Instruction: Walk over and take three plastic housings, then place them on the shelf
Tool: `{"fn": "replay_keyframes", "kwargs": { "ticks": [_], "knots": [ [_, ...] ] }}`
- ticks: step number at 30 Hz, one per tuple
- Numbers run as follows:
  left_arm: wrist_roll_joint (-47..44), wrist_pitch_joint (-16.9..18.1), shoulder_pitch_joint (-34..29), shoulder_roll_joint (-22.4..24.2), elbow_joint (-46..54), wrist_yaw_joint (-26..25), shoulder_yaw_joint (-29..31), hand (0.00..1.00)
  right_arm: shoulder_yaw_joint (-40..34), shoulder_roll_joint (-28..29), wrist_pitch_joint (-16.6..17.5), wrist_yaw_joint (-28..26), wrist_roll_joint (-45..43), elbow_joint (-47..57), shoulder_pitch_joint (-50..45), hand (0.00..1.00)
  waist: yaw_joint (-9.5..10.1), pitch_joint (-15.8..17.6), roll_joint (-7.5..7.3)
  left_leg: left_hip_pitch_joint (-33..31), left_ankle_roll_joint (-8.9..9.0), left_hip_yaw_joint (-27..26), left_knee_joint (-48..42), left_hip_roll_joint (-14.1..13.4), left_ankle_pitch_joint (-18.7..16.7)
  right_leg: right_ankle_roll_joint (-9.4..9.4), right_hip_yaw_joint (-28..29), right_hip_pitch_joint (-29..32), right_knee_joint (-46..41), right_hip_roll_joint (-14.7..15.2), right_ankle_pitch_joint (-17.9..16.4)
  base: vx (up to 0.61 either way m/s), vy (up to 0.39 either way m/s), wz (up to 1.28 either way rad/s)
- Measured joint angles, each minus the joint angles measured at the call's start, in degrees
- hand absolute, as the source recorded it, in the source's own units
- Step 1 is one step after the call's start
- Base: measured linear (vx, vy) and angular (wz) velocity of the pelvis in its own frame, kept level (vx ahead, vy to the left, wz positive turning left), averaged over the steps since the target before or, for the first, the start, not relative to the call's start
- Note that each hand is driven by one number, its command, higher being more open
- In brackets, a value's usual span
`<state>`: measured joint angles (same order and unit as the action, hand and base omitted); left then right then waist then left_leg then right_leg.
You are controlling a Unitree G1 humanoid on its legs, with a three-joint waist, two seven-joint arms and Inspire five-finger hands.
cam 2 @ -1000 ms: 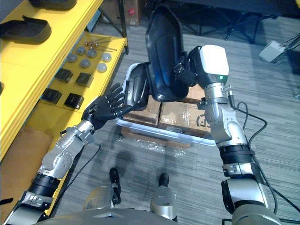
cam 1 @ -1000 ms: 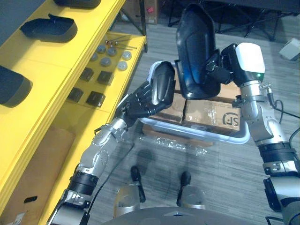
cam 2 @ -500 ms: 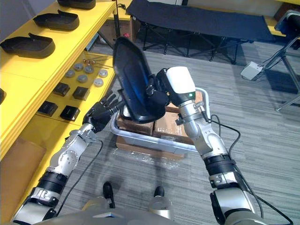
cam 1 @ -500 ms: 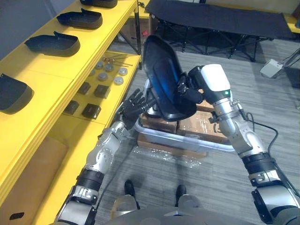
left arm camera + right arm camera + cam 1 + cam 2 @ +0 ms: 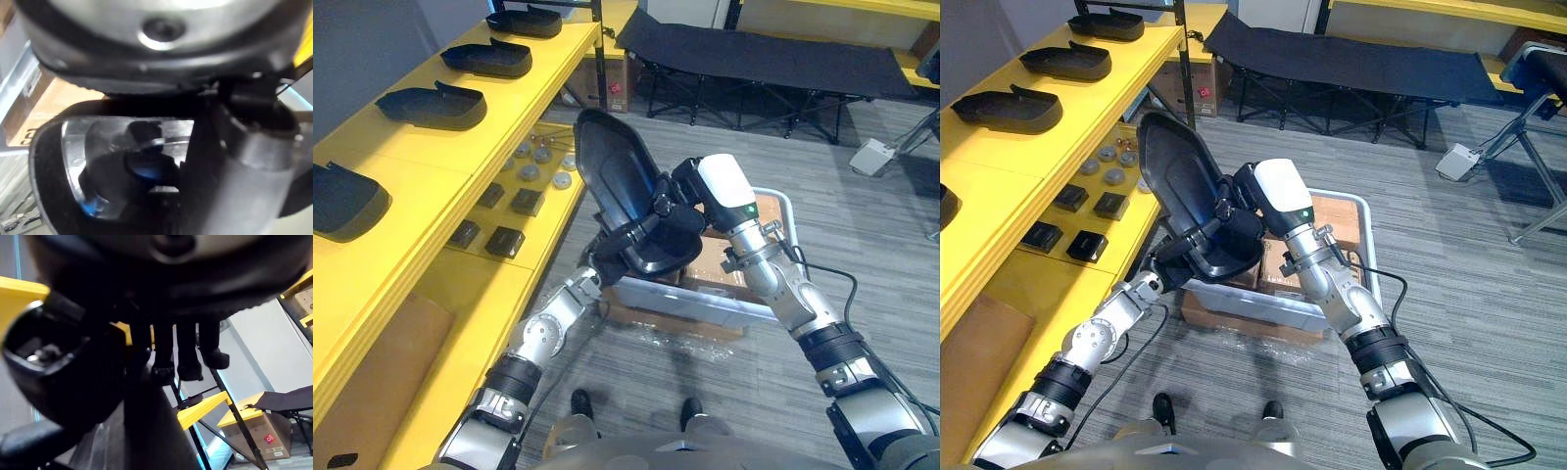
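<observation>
My right hand [image 5: 677,217] is shut on a large glossy black plastic housing [image 5: 617,186], held upright in front of me beside the yellow shelf [image 5: 440,186]. Its fingers [image 5: 188,357] curl over the housing's edge. My left hand [image 5: 1167,266] reaches up under the housing's lower end. In the left wrist view its thumb [image 5: 230,171] is curled against the same large housing [image 5: 112,171]. Several more black housings lie on the top shelf board, among them one [image 5: 431,103] near and another [image 5: 487,59] further back.
A white bin [image 5: 690,308] with cardboard boxes stands on the floor under my hands. The lower shelf board carries small black blocks [image 5: 504,240] and grey discs [image 5: 543,162]. A black folding cot [image 5: 754,59] stands at the back. A cardboard box [image 5: 382,362] sits under the shelf.
The whole picture has shifted, so the camera moved. My right hand brought the large housing leftward, and my left hand went under it.
</observation>
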<state>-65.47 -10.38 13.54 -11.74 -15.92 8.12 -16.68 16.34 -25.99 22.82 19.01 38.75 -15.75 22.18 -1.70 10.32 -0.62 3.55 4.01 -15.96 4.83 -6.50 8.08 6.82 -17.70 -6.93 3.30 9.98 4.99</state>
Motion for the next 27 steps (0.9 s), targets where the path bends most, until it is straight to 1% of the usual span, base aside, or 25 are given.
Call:
{"fn": "replay_keyframes", "kwargs": {
  "ticks": [3, 4, 6, 9, 11, 13, 14, 16, 18, 19, 20, 21, 23, 24, 25, 26, 27],
  "knots": [
    [-1.8, 2.9, -0.3, 0.2, 0.0, -2.2, -0.8, 0.00, 0.1, 1.6, 0.0, 0.7, -2.2, 0.1, -1.6, 0.00, 0.04, -0.6, -0.26, 0.0, 0.07, 0.2, 0.0, 0.0, 0.2, 0.00, -0.2, -0.2, 0.3, -0.1, 0.0, 0.01, -0.003, 0.04],
    [-1.9, 4.0, -0.3, 0.4, 0.0, -2.9, -0.9, 0.00, 0.6, 1.9, 0.6, 0.8, -3.3, 0.5, -1.9, 0.00, -0.02, -0.7, -0.32, 0.0, 0.07, 0.2, 0.0, 0.0, 0.2, -0.02, -0.2, -0.2, 0.4, -0.1, 0.0, 0.00, 0.000, 0.00],
    [-1.9, 4.6, -0.6, 0.6, 0.0, -2.8, -0.9, 0.00, 1.1, 2.7, 1.0, 1.5, -3.5, 1.5, -2.8, 0.00, 0.08, -0.8, -0.45, 0.0, 0.07, 0.2, 0.0, -0.1, 0.2, -0.02, -0.3, -0.3, 0.5, -0.1, 0.0, 0.00, 0.000, 0.02],
    [-1.6, 5.7, -1.1, 0.6, 0.0, -2.8, -1.4, 0.00, 1.0, 4.6, 1.1, 2.3, -3.8, 2.3, -4.3, 0.00, 0.10, -1.3, -1.18, 0.0, 0.12, 0.3, 0.1, 0.0, 0.2, -0.02, -0.5, -0.3, 0.8, -0.1, 0.0, 0.00, 0.000, 0.01],
    [-1.5, 6.3, -2.6, 0.7, 1.5, -2.6, -1.5, 0.00, 0.5, 6.1, 1.3, 2.6, -4.1, 3.4, -6.1, 0.00, 0.05, -1.7, -1.67, 0.0, 0.13, 0.2, 0.0, 0.4, 0.2, -0.03, -0.5, -0.2, 0.7, -0.1, 0.0, 0.00, 0.000, 0.00],
    [-1.5, 6.4, -3.4, 1.0, 2.7, -2.5, -1.6, 0.00, 0.4, 6.2, 1.4, 2.8, -5.1, 5.0, -7.7, 0.00, 0.14, -1.8, -1.73, 0.0, 0.13, 0.2, 0.0, 0.4, 0.2, -0.05, -0.6, -0.2, 0.6, -0.1, 0.0, 0.00, 0.000, 0.00],
    [-1.5, 6.5, -4.1, 1.0, 3.7, -2.5, -1.5, 0.00, 0.4, 6.3, 1.7, 2.9, -5.7, 5.5, -8.4, 1.00, 0.06, -1.8, -1.69, 0.0, 0.14, 0.2, 0.0, 0.4, 0.2, -0.08, -0.6, -0.2, 0.6, -0.1, 0.0, 0.00, 0.000, 0.00],
    [-1.3, 6.6, -5.6, 1.1, 5.7, -2.5, -1.6, 0.00, 0.4, 6.7, 2.3, 3.0, -6.0, 7.3, -10.1, 1.00, 0.02, -1.9, -1.58, 0.0, 0.15, 0.2, 0.1, 0.4, 0.2, -0.35, -0.6, -0.1, 0.3, -0.1, -0.2, 0.00, 0.000, 0.00],
    [0.8, 7.7, -7.4, 1.8, 7.7, -2.5, -1.4, 0.00, 0.1, 7.0, 3.4, 3.7, -6.7, 8.4, -12.1, 1.00, -0.03, -1.9, -1.52, 0.1, 0.15, 0.3, 0.1, 0.4, 0.2, -0.63, -0.7, 0.0, -0.2, -0.1, -0.5, 0.00, 0.000, 0.00],
    [2.1, 9.2, -8.8, 3.0, 9.3, -2.7, -0.7, 0.00, 0.1, 7.4, 3.9, 4.1, -8.4, 9.0, -13.8, 1.00, 0.01, -1.9, -1.52, 0.1, 0.16, 0.3, 0.1, 0.3, 0.1, -0.84, -0.9, 0.0, -0.2, -0.1, -0.6, 0.00, 0.000, 0.00],
    [5.1, 11.5, -10.1, 4.1, 11.2, -2.8, 0.4, 0.00, 0.0, 8.4, 4.2, 4.6, -9.9, 9.4, -15.5, 1.00, 0.01, -1.9, -1.49, 0.1, 0.22, 0.3, 0.1, 0.3, 0.1, -1.09, -0.9, 0.0, -0.3, -0.1, -0.8, 0.00, 0.000, 0.00],
    [7.3, 12.7, -10.6, 4.5, 12.2, -3.0, 1.1, 0.00, 0.0, 8.9, 4.6, 5.2, -10.8, 9.4, -16.3, 1.00, 0.03, -2.0, -1.46, 0.1, 0.28, 0.3, 0.1, 0.3, 0.1, -1.10, -1.0, 0.0, -0.3, -0.1, -0.8, 0.00, 0.000, 0.00],
    [15.3, 16.5, -14.1, 5.0, 19.5, -4.1, 4.4, 0.00, -0.3, 10.4, 6.6, 7.9, -11.0, 11.1, -20.3, 1.00, 0.03, -2.1, -1.24, 0.1, 0.38, 0.5, 0.1, 0.3, 0.0, -1.13, -1.0, 0.0, -0.2, -0.1, -0.9, 0.00, 0.000, 0.00],
    [17.4, 17.6, -15.0, 5.0, 21.5, -4.5, 5.2, 0.00, -0.4, 10.6, 7.4, 8.4, -10.9, 12.2, -21.5, 1.00, 0.06, -2.1, -1.17, 0.1, 0.38, 0.6, 0.1, 0.3, 0.0, -1.14, -1.0, 0.0, -0.2, -0.1, -0.9, 0.00, 0.000, 0.00],
    [19.7, 19.7, -16.9, 5.2, 25.5, -5.1, 7.2, 0.00, -0.8, 10.6, 9.1, 9.1, -10.9, 14.4, -23.5, 1.00, 0.12, -2.2, -1.01, 0.0, 0.39, 0.7, 0.1, 0.3, 0.0, -1.15, -1.1, -0.1, -0.2, -0.1, -0.9, 0.00, 0.000, 0.00],
    [22.4, 22.5, -18.3, 6.1, 28.9, -5.7, 9.3, 0.00, -1.3, 10.6, 10.8, 9.2, -10.8, 16.2, -24.8, 1.00, 0.11, -2.3, -0.91, 0.0, 0.40, 0.8, 0.1, 0.3, 0.0, -1.11, -1.2, -0.1, -0.2, -0.1, -1.0, 0.01, -0.003, 0.04],
    [24.0, 23.7, -18.9, 6.8, 30.6, -6.0, 10.4, 0.00, -1.4, 10.6, 11.6, 9.2, -10.8, 17.0, -25.2, 1.00, 0.14, -2.3, -0.87, 0.0, 0.40, 0.9, 0.1, 0.3, 0.0, -1.09, -1.3, -0.1, -0.2, -0.1, -1.0, 0.01, -0.003, 0.06]
  ]
}}
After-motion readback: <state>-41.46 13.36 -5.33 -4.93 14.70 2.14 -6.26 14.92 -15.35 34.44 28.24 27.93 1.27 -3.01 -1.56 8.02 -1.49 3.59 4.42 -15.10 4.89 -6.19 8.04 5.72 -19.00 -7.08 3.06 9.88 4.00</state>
